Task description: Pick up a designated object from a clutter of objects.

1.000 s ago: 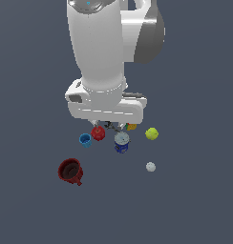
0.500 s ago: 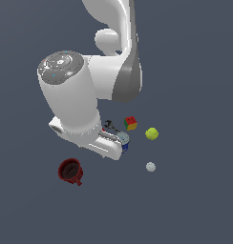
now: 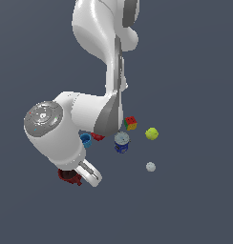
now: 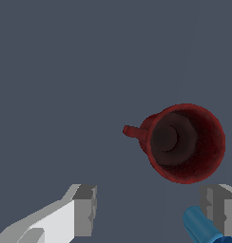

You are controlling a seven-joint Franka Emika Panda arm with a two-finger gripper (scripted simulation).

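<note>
- Arm: the white Franka arm (image 3: 101, 71) descends from the top of the exterior view and bends toward the lower left of that frame, its large wrist housing covering part of the clutter.
- Gripper (image 4: 151, 209): in the wrist view the two grey fingers stand wide apart with bare floor between them; the pincer is released and grasps nothing. In the exterior view only a white finger-like part shows below the wrist housing.
- Designated object: the dark red mug (image 4: 184, 142) stands upright on the floor, its dark interior facing the wrist camera and its side handle pointing away from the body. It lies just beyond the fingertips, not between them, and no contact is visible.
- In the exterior view the mug (image 3: 68, 176) is largely hidden under the wrist housing at the lower left, set apart from the other items.
- Blue cup (image 3: 85, 139): just beside the wrist housing; a blue shape near one finger in the wrist view is likely the same cup.
- Red apple (image 3: 98, 137): only a sliver shows beside the blue cup.
- Blue can (image 3: 121, 142): upright, near frame centre.
- Multicoloured cube (image 3: 131, 123): above the can.
- Yellow-green ball (image 3: 152, 134): to the right of the cube.
- White ball (image 3: 150, 167): below the yellow-green ball, well apart from the mug.
</note>
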